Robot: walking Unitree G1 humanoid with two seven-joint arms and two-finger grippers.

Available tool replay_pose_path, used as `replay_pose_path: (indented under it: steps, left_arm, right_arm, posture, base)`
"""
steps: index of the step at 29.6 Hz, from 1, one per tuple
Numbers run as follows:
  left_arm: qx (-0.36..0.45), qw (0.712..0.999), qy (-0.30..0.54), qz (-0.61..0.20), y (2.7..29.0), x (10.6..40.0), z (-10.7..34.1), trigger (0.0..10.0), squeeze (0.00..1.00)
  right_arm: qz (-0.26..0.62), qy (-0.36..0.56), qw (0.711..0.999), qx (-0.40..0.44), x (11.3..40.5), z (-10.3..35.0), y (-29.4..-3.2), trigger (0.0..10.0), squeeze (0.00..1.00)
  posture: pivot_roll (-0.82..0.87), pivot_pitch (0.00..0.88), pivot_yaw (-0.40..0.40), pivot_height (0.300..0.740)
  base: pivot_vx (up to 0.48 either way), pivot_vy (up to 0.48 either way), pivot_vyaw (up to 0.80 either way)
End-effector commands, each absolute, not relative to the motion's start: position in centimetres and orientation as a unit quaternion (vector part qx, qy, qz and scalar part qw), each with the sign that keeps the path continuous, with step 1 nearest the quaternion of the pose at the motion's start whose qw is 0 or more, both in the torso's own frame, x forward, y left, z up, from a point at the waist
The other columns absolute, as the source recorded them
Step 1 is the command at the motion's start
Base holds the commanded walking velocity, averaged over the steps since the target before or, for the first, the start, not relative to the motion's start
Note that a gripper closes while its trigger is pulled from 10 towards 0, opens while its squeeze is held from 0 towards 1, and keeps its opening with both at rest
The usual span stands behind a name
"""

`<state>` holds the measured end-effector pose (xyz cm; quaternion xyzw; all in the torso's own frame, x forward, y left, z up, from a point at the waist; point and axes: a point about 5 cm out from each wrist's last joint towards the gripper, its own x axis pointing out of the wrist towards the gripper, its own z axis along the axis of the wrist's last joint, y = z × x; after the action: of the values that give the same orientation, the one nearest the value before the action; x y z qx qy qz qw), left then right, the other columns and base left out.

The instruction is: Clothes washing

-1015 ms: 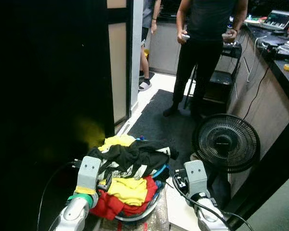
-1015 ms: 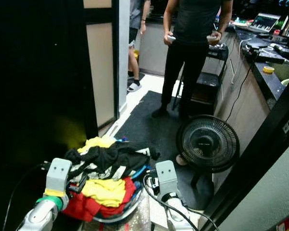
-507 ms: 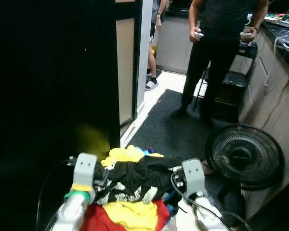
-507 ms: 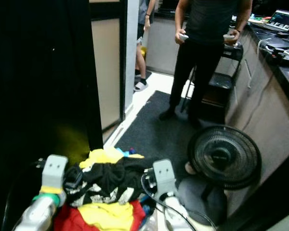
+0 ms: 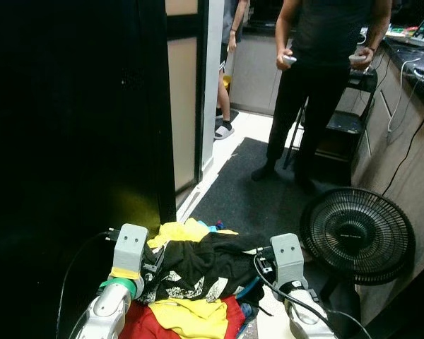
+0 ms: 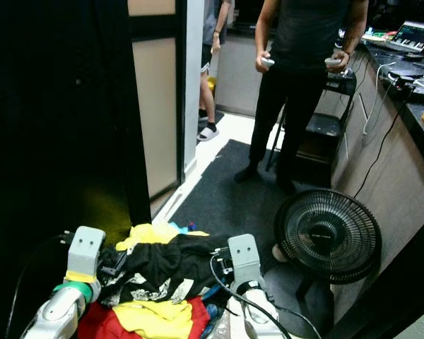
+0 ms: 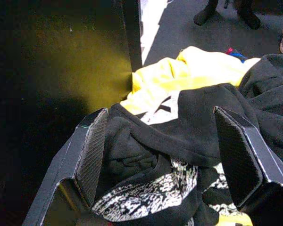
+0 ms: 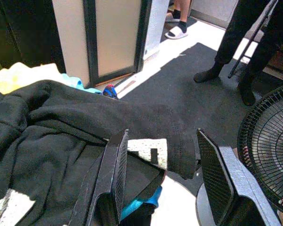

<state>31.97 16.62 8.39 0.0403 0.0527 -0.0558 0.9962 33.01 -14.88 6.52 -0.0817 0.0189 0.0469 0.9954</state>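
A heap of clothes lies low in front of me, with a black garment on top and yellow and red pieces beneath. My left gripper is at the heap's left side, its fingers spread wide over the black and yellow cloth. At the heap's right side my right gripper is open too, with the black garment lying between its fingers. What the heap rests on is hidden.
A black floor fan stands close on the right. A person in black holding controllers stands on the dark mat, with a second person behind. A door frame and dark wall are on the left, a counter on the right.
The camera has shifted, so the heap sits lower in the picture than a second ago. Both grippers stay at the sides of the heap, still spread.
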Motion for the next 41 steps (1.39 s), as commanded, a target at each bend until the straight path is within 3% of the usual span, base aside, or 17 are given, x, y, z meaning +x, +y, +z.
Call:
replay_pose_path:
  steps: [1,12,19,20,21,23,25,26,27,34,40,41]
  left_arm:
    - [0.046,0.995,0.072,-0.058,16.7,31.6,7.5,10.0,0.0]
    - [0.048,0.994,0.093,-0.036,17.9,31.5,6.8,10.0,0.0]
    - [0.043,0.99,0.127,0.034,21.0,32.0,6.2,10.0,0.0]
    - [0.046,0.989,0.13,0.053,21.6,32.0,6.3,10.0,0.18]
    - [0.04,0.988,0.131,0.071,22.2,32.1,6.4,10.0,0.97]
    - [0.036,0.987,0.133,0.083,22.7,32.1,6.5,10.0,1.0]
    - [0.036,0.986,0.131,0.094,23.1,32.1,6.6,10.0,1.0]
    - [0.035,0.986,0.129,0.097,23.2,32.0,6.7,10.0,0.62]
    - [0.035,0.987,0.128,0.095,23.2,31.9,6.6,10.0,0.0]
    - [0.028,0.985,0.143,0.093,22.5,31.8,5.6,10.0,0.0]
    - [0.042,0.991,0.127,-0.019,20.2,32.5,6.8,10.0,0.0]
    - [0.049,0.991,0.112,-0.048,19.2,32.9,7.7,10.0,0.0]
  right_arm:
    - [0.046,0.03,0.995,-0.081,32.6,5.9,-14.9,10.0,0.0]
    - [0.063,0.002,0.994,-0.089,33.6,7.4,-13.9,10.0,0.0]
    - [0.084,-0.013,0.992,-0.088,34.3,8.6,-12.9,10.0,0.0]
    - [0.087,-0.013,0.992,-0.088,34.3,8.6,-12.9,10.0,0.0]
    - [0.09,-0.013,0.992,-0.089,34.3,8.6,-12.8,10.0,0.0]
    - [0.092,-0.013,0.992,-0.089,34.3,8.6,-12.8,10.0,0.0]
    - [0.095,-0.013,0.991,-0.09,34.3,8.6,-12.7,10.0,0.0]
    - [0.096,-0.014,0.991,-0.09,34.3,8.6,-12.7,10.0,0.0]
    - [0.096,-0.015,0.991,-0.091,34.4,8.8,-12.8,10.0,0.0]
    - [0.093,-0.02,0.991,-0.094,35.0,9.5,-13.0,10.0,0.0]
    - [0.102,-0.02,0.99,-0.096,35.3,10.0,-13.3,10.0,0.0]
    - [0.087,-0.018,0.991,-0.1,35.4,10.1,-14.5,10.0,0.0]
  posture:
    - [-0.04,0.054,0.03,0.74]
    - [-0.04,0.079,0.022,0.74]
    - [-0.03,0.12,-0.002,0.74]
    - [-0.03,0.132,-0.013,0.74]
    - [-0.03,0.139,-0.022,0.74]
    - [-0.03,0.141,-0.024,0.74]
    - [-0.03,0.142,-0.026,0.74]
    - [-0.03,0.146,-0.03,0.74]
    - [-0.03,0.152,-0.032,0.74]
    - [-0.05,0.165,-0.035,0.74]
    - [-0.04,0.159,-0.022,0.74]
    - [-0.04,0.156,-0.017,0.74]
  base:
    - [0.0,0.0,0.0]
    - [0.0,0.0,0.0]
    - [0.0,0.0,0.0]
    - [0.0,0.0,0.0]
    - [0.0,0.0,0.0]
    - [0.0,0.0,0.0]
    - [0.0,0.0,0.0]
    - [0.0,0.0,0.0]
    - [0.0,0.0,0.0]
    - [0.0,0.0,0.0]
    - [0.0,0.0,0.0]
    - [0.0,0.0,0.0]
